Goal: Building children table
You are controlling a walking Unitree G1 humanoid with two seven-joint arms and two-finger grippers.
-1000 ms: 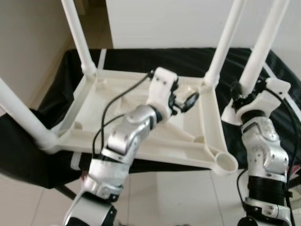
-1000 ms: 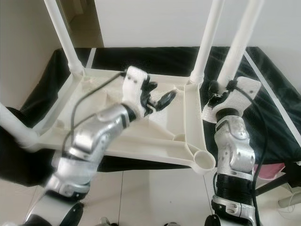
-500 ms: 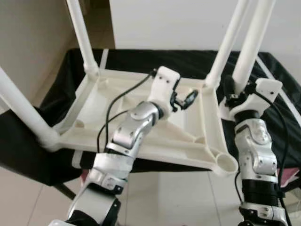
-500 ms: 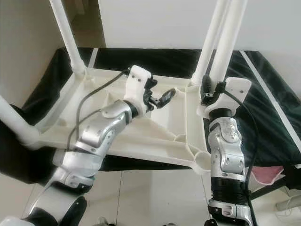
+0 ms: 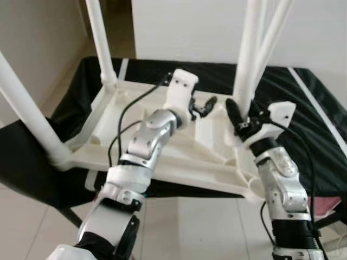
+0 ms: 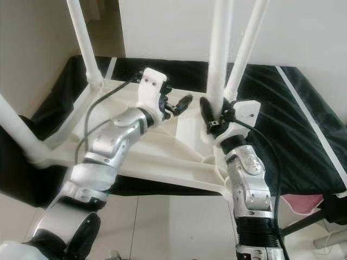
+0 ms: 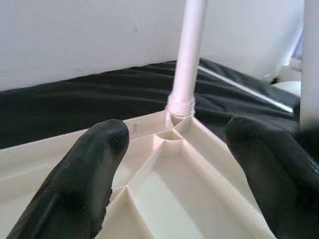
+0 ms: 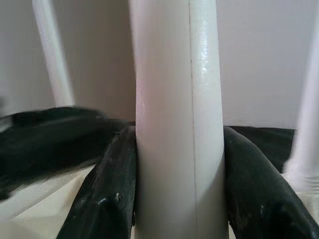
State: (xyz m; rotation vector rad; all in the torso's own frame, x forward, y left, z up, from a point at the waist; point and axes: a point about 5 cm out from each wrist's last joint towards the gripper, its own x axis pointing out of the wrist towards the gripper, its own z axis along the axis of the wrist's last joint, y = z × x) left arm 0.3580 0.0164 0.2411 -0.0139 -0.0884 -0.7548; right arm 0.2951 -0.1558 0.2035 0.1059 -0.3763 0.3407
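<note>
At frame centre, a loose leg (image 6: 246,51) is clenched by the right tool (image 6: 214,120) beside the upturned table (image 6: 179,157). The left tool (image 6: 176,104) is held released above the table's underside.

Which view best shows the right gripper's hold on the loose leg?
The right wrist view: both fingers press against the leg from either side. The eye views show the right gripper holding that leg's lower end, tilted above the upturned tabletop. In the left wrist view it may be the blurred strip at the edge.
</note>
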